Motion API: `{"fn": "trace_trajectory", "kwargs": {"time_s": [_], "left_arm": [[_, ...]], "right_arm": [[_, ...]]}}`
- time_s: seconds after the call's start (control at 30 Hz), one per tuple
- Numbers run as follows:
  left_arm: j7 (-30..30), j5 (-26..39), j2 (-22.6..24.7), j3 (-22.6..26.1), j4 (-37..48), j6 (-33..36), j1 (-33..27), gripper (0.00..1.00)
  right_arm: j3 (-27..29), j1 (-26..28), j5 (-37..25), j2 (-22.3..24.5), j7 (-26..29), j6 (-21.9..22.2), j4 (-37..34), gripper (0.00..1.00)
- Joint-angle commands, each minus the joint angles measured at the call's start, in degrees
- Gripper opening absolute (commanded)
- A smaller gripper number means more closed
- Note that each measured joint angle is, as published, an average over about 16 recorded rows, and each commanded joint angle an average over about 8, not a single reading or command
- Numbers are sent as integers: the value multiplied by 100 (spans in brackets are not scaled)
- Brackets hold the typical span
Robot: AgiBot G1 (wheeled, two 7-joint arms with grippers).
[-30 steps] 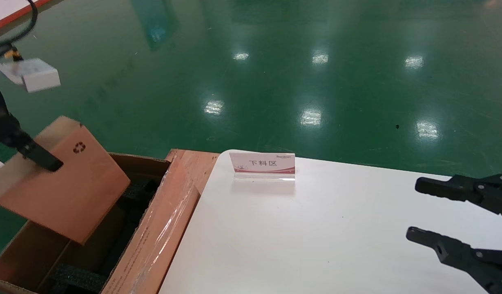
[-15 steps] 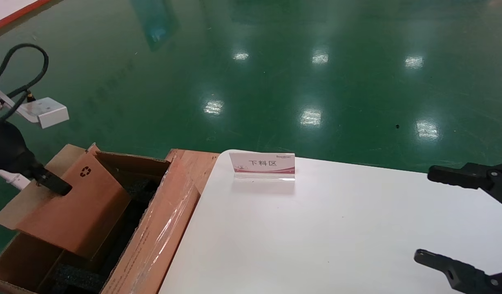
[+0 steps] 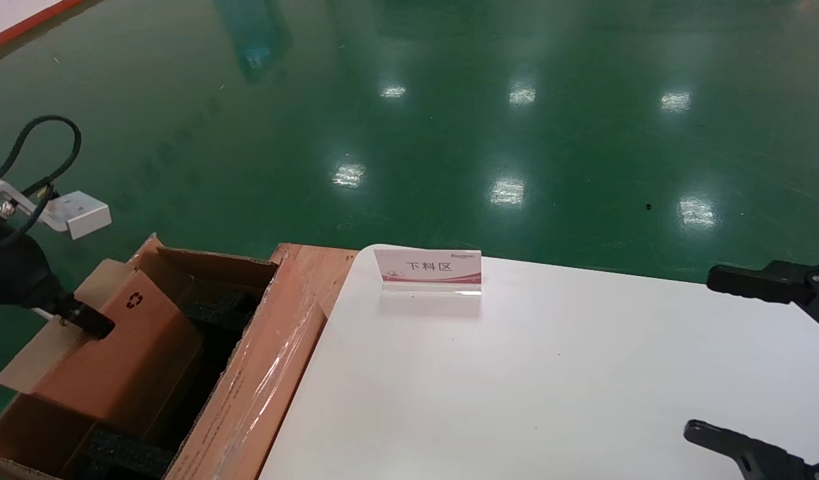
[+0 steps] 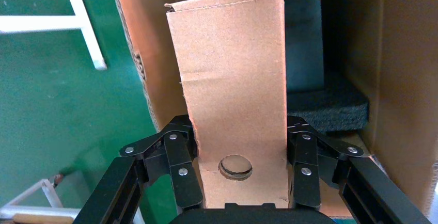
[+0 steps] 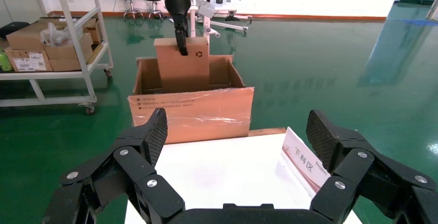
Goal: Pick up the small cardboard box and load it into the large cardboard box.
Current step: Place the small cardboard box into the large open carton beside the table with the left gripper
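My left gripper [image 3: 92, 323] is shut on the small cardboard box [image 3: 126, 353], a flat brown slab with a black recycling symbol, tilted and partly down inside the large cardboard box [image 3: 262, 380]. In the left wrist view the fingers [image 4: 182, 157] clamp both sides of the small box [image 4: 232, 90], with black foam [image 4: 330, 110] and carton walls beyond it. The large carton has a taped flap and black foam blocks [image 3: 126, 453]. My right gripper [image 3: 729, 363] is open and empty over the white table's right edge. It also shows in the right wrist view [image 5: 237, 136], facing the carton [image 5: 191, 110].
A white table [image 3: 516, 387] stands right of the carton, with a small sign stand [image 3: 428, 270] near its far edge. Green floor lies beyond. In the right wrist view a shelf trolley [image 5: 51, 43] with boxes stands beside the carton.
My left gripper has lowered the small box from above the carton down into it. My right gripper has opened wider.
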Motion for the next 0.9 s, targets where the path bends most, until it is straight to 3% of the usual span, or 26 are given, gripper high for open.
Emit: {"fn": "trace_trajectory", "kwargs": {"time_s": [0.03,0.9], "left_arm": [[8,17,-40,21,26,-47,60,0],[320,301,109,96,539,-678,709,0]], "right_arm": [[-1,0,0,0,0,0,0,100],[-9,2,6,4,-4,4,0,100]]}}
